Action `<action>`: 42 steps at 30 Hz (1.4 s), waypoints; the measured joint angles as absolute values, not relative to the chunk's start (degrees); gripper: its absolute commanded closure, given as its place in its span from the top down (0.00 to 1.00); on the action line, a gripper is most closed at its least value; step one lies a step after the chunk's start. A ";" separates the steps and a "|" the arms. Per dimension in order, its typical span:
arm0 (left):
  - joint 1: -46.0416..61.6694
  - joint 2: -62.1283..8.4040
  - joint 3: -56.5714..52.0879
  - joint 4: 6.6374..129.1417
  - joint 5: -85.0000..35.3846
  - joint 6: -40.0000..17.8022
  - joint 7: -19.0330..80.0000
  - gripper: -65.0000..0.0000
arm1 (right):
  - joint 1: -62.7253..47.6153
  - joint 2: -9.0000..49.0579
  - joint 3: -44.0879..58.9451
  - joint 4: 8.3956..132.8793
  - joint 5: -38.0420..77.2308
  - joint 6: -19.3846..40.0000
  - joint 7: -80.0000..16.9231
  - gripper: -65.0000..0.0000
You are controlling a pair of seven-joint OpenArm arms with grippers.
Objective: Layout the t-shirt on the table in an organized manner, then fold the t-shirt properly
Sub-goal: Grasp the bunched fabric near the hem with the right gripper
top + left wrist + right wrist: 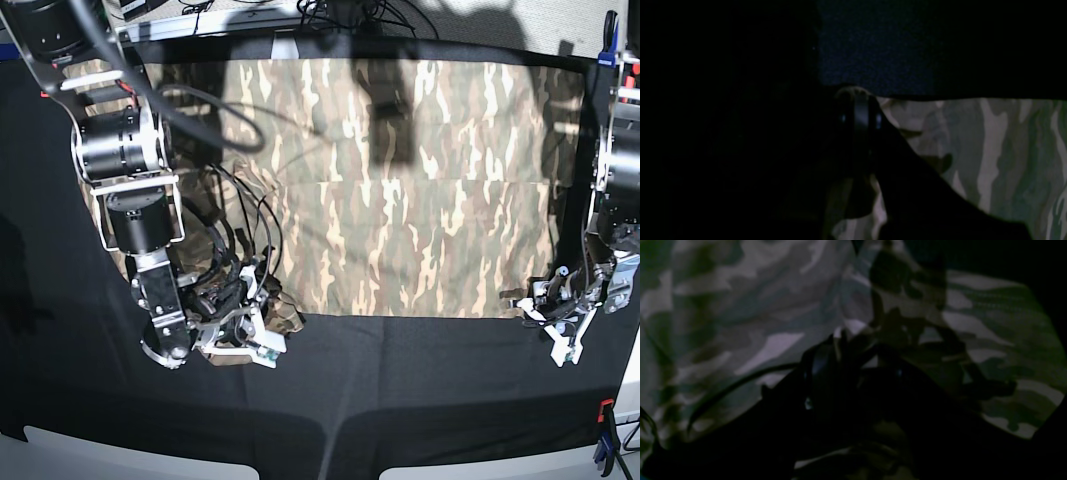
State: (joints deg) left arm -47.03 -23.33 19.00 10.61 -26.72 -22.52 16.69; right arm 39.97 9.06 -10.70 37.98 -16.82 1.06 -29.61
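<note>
Left wrist view: the left gripper is closed, its dark jaws pinched right at the hem of the t-shirt, which spreads away to the gripper's side and below it; black table lies beyond the tips. The picture is too dark to be sure how much cloth sits between the jaws, so a thin bite could slip free once pulled.

Right wrist view: the right gripper sits partly closed over a bunched ridge of t-shirt, fabric all around it. A cable loops just beside the jaws and might snag the cloth.

Base view: the t-shirt lies broad and flat between the two arms, the right gripper over a crumpled corner, the left gripper at the opposite lower corner. Uneven lifting would probably wrinkle or skew the spread cloth.
</note>
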 measured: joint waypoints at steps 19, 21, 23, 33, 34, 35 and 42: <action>-46.96 -23.35 19.00 10.92 -26.68 -22.52 16.71 0.00 | 40.60 9.32 -10.70 43.64 -18.06 -0.27 -33.50 0.00; -46.76 -23.35 19.00 11.55 -26.68 -22.50 16.91 0.00 | 40.62 9.34 -10.72 46.17 -18.04 -0.25 -34.63 0.00; -46.59 -23.35 19.00 12.38 -26.68 -22.48 17.91 0.00 | 40.66 9.30 -10.72 47.99 -17.98 1.41 -35.81 0.00; -43.22 -25.39 19.03 22.04 -26.63 -22.57 24.10 0.00 | 34.72 9.39 -10.70 49.60 -18.39 1.52 -36.88 0.00; -41.67 -26.39 19.03 24.16 -26.85 -22.57 24.47 0.00 | 33.28 9.39 -10.70 51.03 -18.65 1.52 -36.62 0.00; -39.97 -27.53 19.03 26.30 -27.05 -22.59 25.12 0.00 | 31.99 9.37 -10.70 52.86 -18.92 1.52 -36.64 0.00; -26.04 -36.47 19.20 48.14 -32.01 -22.37 27.22 0.00 | 23.27 9.34 -10.72 71.42 -19.68 1.52 -39.07 0.00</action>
State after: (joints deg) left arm -26.04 -36.47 19.20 48.14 -32.01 -22.37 27.22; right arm 23.27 9.34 -10.72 71.42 -19.68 1.52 -39.07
